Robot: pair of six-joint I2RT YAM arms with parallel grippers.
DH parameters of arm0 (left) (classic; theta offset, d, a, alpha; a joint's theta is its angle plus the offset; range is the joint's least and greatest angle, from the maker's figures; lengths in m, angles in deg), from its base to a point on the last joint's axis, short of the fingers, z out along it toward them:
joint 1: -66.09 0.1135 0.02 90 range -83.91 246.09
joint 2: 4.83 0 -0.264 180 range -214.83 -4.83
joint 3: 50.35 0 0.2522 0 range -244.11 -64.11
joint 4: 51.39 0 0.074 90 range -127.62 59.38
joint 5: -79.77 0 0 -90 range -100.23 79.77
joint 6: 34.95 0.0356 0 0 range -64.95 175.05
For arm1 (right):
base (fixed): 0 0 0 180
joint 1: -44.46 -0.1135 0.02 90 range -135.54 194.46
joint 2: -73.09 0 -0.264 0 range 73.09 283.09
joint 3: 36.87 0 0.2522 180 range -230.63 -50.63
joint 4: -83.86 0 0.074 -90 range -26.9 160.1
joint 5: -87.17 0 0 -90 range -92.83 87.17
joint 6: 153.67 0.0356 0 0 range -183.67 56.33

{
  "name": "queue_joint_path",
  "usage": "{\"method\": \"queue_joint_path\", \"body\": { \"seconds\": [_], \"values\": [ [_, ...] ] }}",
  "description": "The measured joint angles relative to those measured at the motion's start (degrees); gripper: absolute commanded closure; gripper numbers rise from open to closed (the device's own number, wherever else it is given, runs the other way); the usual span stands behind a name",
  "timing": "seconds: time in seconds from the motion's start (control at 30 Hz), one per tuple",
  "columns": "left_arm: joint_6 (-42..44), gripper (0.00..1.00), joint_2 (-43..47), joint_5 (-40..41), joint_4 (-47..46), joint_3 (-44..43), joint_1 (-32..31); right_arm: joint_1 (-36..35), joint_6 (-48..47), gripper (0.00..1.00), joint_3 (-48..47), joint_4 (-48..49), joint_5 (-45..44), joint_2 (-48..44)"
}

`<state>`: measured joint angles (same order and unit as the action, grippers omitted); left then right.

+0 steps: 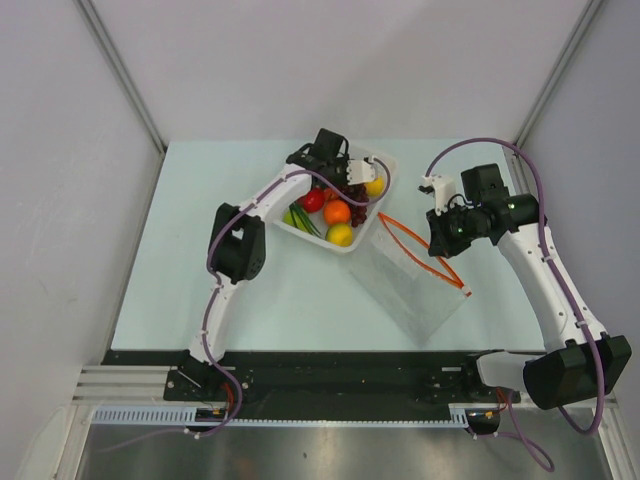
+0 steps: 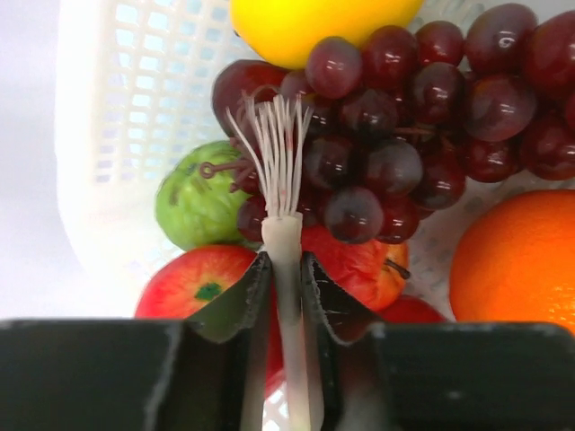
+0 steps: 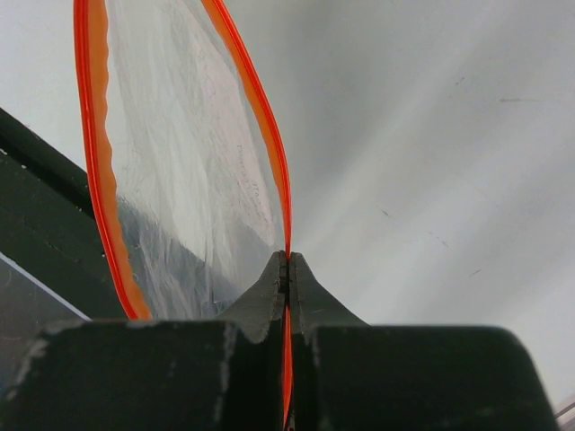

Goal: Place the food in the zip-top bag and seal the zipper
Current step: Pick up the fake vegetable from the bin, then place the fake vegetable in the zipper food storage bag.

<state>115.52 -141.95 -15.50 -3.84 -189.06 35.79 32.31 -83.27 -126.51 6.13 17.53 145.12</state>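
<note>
Orange-red zipper (image 3: 99,171) far-left to near-right, clamped in right gripper (image 3: 287,260); left gripper (image 2: 286,260) clamped on white stalk (image 2: 280,233)

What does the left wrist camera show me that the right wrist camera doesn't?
Left wrist only: left gripper shut on a thin white stalk, with grape bunch, lemon, orange and apple in the white basket. Right wrist only: right gripper shut on the zipper of the zip-top bag, mouth gaping. Both: jaws closed on something thin.

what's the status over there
Left gripper shut on green onion by the white stalk, in tray. Right gripper pinching zipper, bag mouth open. Bag looks empty, nothing blocking.
</note>
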Motion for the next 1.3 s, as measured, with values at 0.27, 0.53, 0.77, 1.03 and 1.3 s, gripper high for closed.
{"method": "queue_joint_path", "body": {
  "seconds": [0.27,0.53,0.77,1.03,1.3],
  "values": [
    [-2.29,1.00,8.04,-1.01,4.59,2.64,0.00,-0.15,0.07,1.00,-1.60,0.00,1.92,0.00],
    [-10.08,1.00,27.87,-1.84,5.25,6.14,0.48,-4.81,1.53,1.00,-2.73,0.04,8.94,-0.02],
    [-27.15,1.00,40.17,1.46,-1.05,13.77,3.45,-8.70,3.87,1.00,-0.70,1.64,13.75,-0.02],
    [-50.23,1.00,64.89,-5.77,-17.88,38.77,2.49,-9.31,7.17,1.00,0.83,4.68,17.46,2.12],
    [-67.67,1.00,77.57,-7.28,-42.84,56.61,-13.00,-9.40,9.05,1.00,0.87,7.02,21.07,3.19]
  ]
}}
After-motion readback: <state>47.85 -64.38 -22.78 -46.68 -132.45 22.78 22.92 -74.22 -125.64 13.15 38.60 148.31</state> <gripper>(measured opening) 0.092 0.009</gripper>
